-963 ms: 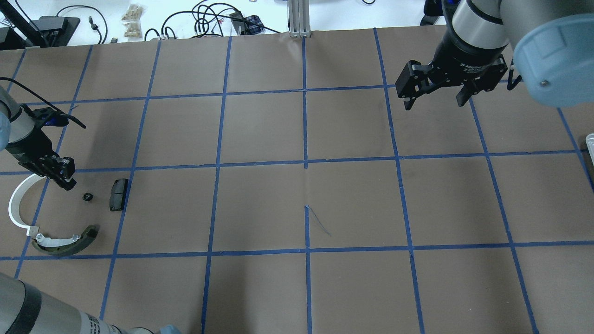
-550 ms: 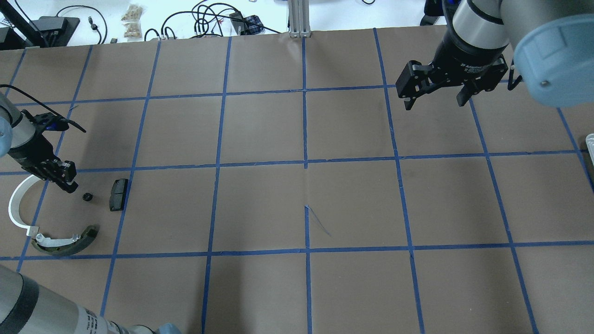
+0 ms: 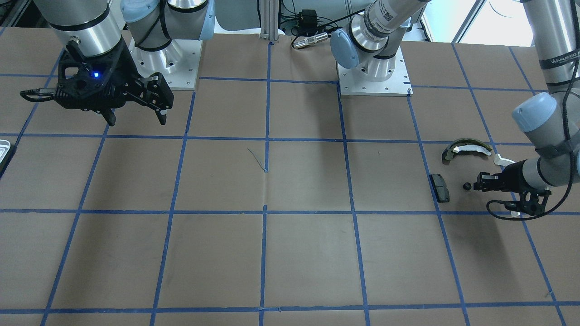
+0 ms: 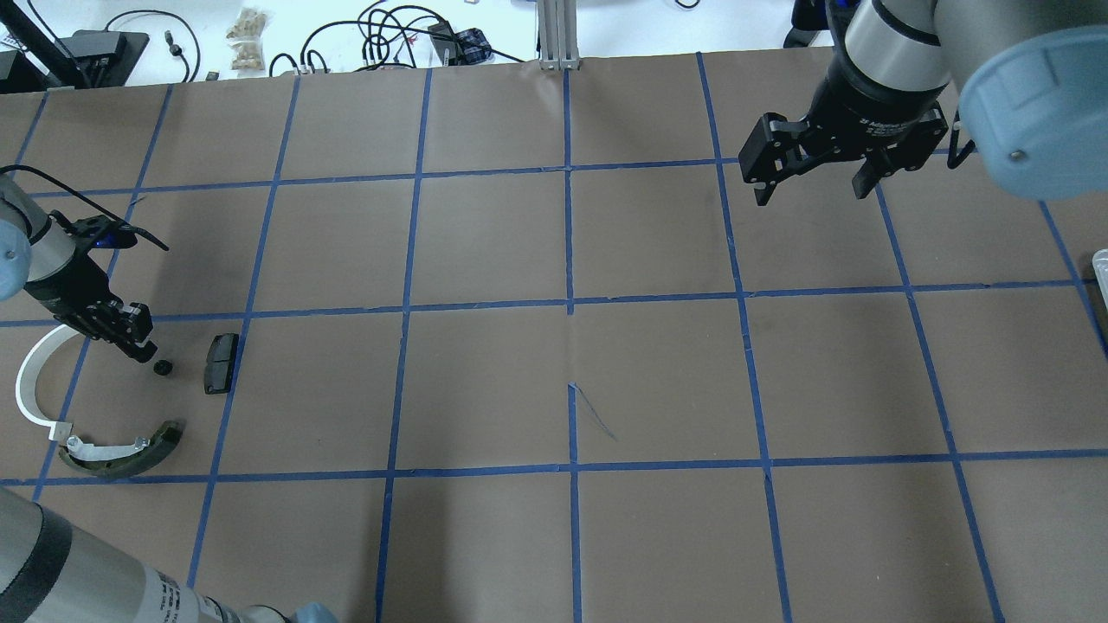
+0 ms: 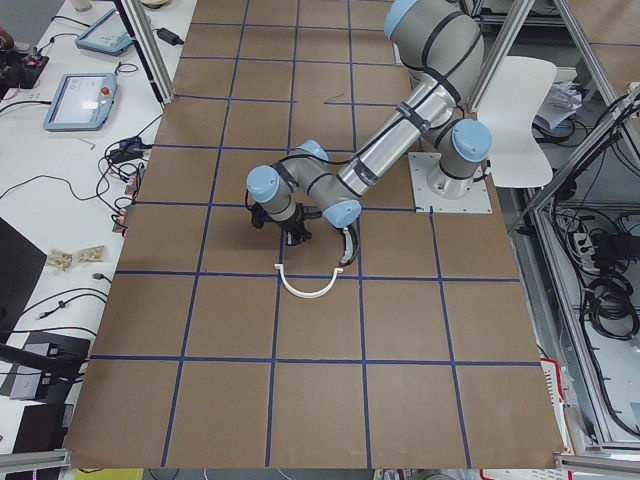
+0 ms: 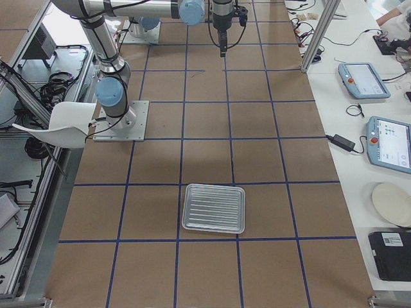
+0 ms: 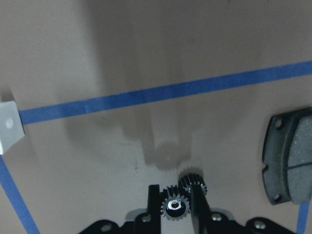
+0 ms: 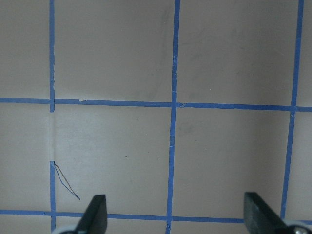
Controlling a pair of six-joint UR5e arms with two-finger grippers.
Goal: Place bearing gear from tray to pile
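A small black bearing gear (image 4: 162, 368) lies on the brown paper among the pile: a black pad (image 4: 221, 362), a white curved strip (image 4: 30, 381) and an olive-and-white shoe (image 4: 121, 450). My left gripper (image 4: 149, 353) lies low and reaches the gear from the strip's side. In the left wrist view its narrow-set fingers (image 7: 197, 204) hold a second gear (image 7: 175, 207), next to the one on the paper. My right gripper (image 4: 809, 186) hangs open and empty over the far right of the table. The silvery tray (image 4: 1101, 268) is a sliver at the right edge.
The tray (image 6: 214, 208) shows whole and empty in the exterior right view. Blue tape lines grid the paper. Cables and small boxes lie beyond the table's far edge (image 4: 389, 35). The left arm's cable (image 3: 503, 215) loops beside the wrist.
My left gripper has moved slightly down, beside the gear on the paper. The gear has stayed in place. The right arm has not moved.
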